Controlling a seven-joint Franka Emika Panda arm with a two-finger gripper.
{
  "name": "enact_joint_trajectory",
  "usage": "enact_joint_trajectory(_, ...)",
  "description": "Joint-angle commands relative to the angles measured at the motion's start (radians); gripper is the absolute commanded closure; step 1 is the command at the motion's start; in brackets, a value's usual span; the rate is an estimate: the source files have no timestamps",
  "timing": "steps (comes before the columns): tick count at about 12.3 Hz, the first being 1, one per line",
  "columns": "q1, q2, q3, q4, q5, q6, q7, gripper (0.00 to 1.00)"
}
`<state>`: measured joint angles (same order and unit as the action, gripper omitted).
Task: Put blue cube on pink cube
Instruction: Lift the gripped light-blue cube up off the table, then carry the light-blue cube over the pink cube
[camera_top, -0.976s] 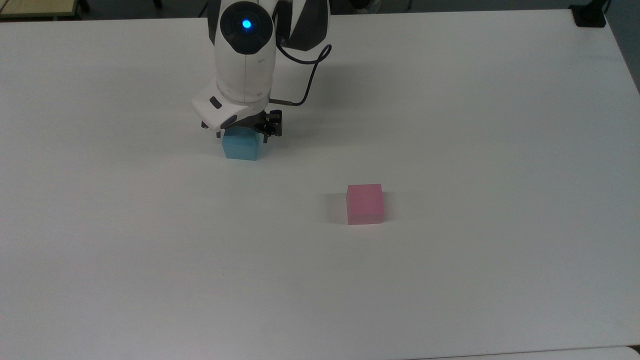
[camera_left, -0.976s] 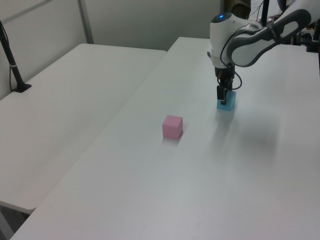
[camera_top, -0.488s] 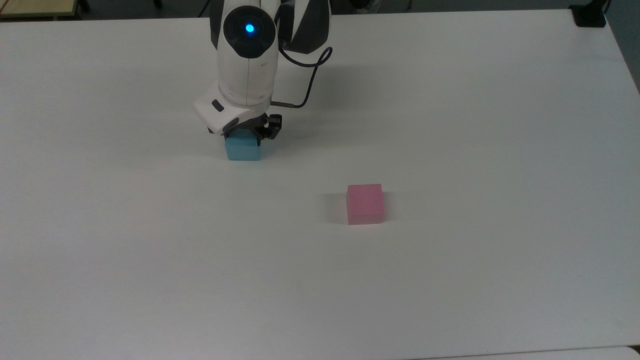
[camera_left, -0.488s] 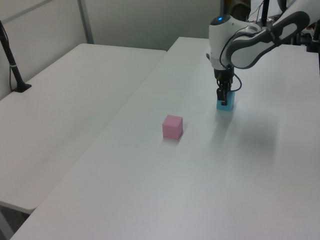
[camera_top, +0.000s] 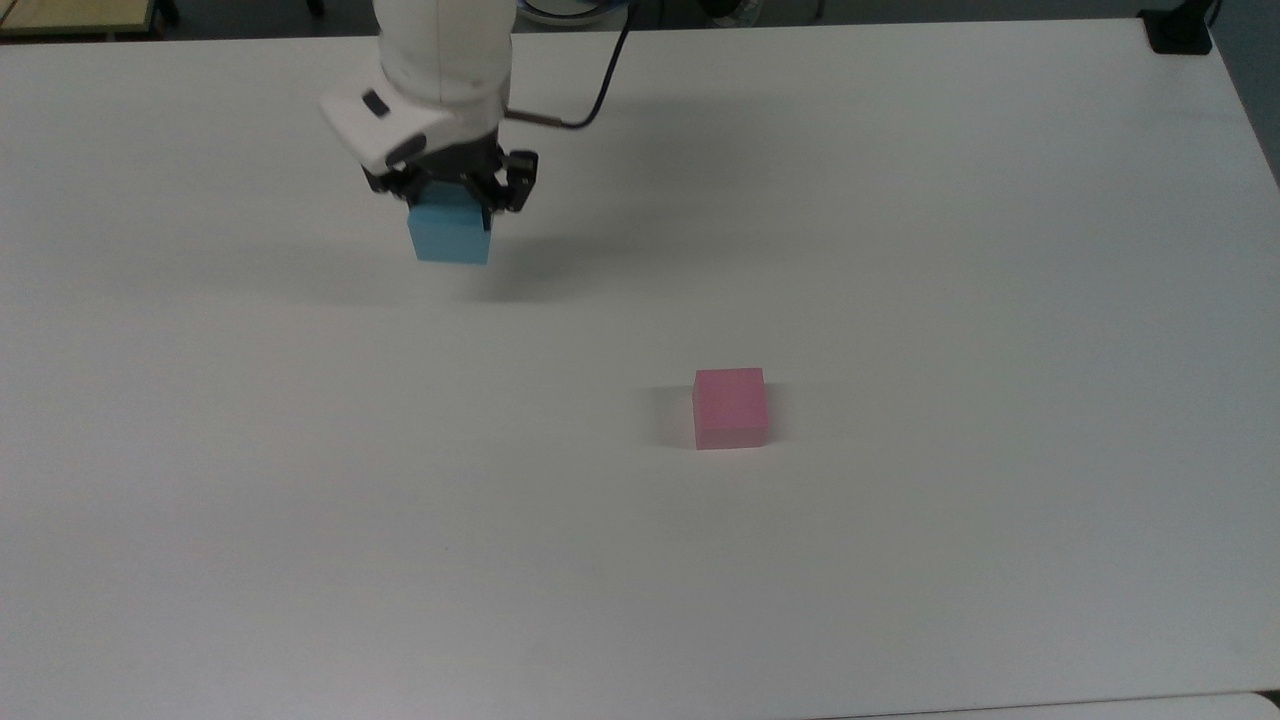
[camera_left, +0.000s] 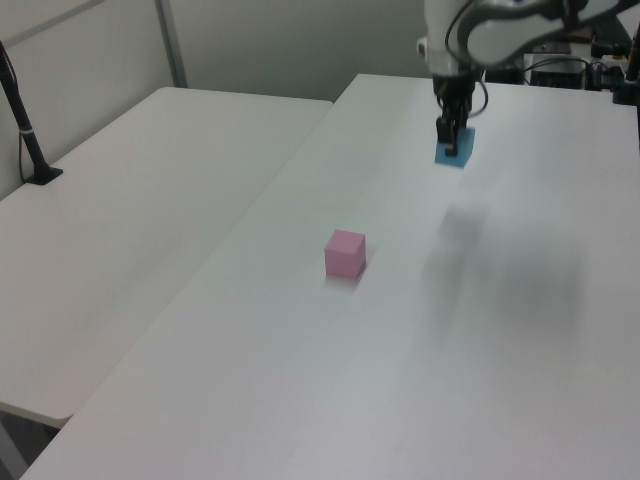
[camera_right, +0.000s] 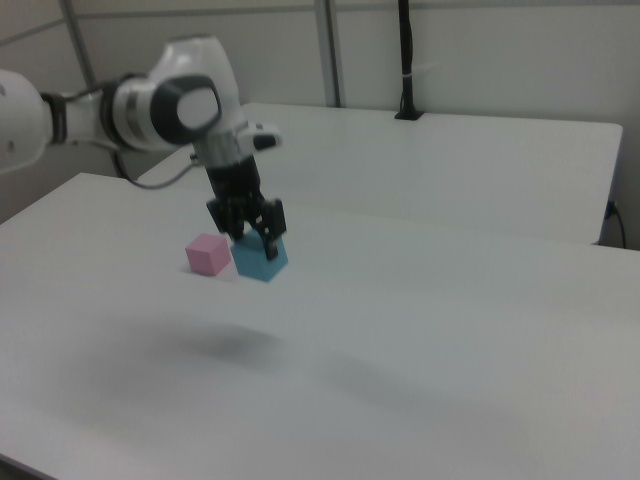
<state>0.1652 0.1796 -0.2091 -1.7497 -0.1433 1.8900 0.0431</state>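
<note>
The blue cube (camera_top: 450, 235) hangs in the air above the white table (camera_top: 900, 250), held from above by my gripper (camera_top: 452, 205), which is shut on it. A soft shadow lies on the table below it. In the left view the blue cube (camera_left: 455, 150) hangs under the gripper (camera_left: 449, 140) at the far end. The right view shows the blue cube (camera_right: 260, 259) tilted in the gripper (camera_right: 253, 239). The pink cube (camera_top: 730, 407) rests on the table, to the lower right of the blue one in the top view; the left view has the pink cube (camera_left: 345, 253) and the right view the pink cube (camera_right: 208, 255).
A second white table (camera_left: 130, 200) adjoins on the left view's left, with a black post (camera_left: 25, 125) clamped on it. A black mount (camera_top: 1180, 30) sits at the top view's upper right corner.
The gripper closed on the blue cube and lifted it off the table, moving up and slightly left in the top view. The pink cube stayed put.
</note>
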Motion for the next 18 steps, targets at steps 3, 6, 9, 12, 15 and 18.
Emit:
enact_joint_trajectory(3,0.005,-0.049,0.005,0.116,0.033,-0.149,-0.042,0.74)
enact_joint_trajectory(6,0.022,0.013,0.065,0.206,0.034,-0.141,0.058,0.74)
enact_joint_trajectory(9,0.131,0.153,0.063,0.353,0.028,-0.14,0.139,0.73)
enact_joint_trajectory(12,0.223,0.245,0.042,0.456,0.031,-0.132,0.184,0.72)
enact_joint_trajectory(15,0.237,0.288,0.043,0.47,0.071,-0.047,0.242,0.71)
enact_joint_trajectory(18,0.24,0.345,0.042,0.535,0.073,-0.016,0.267,0.71)
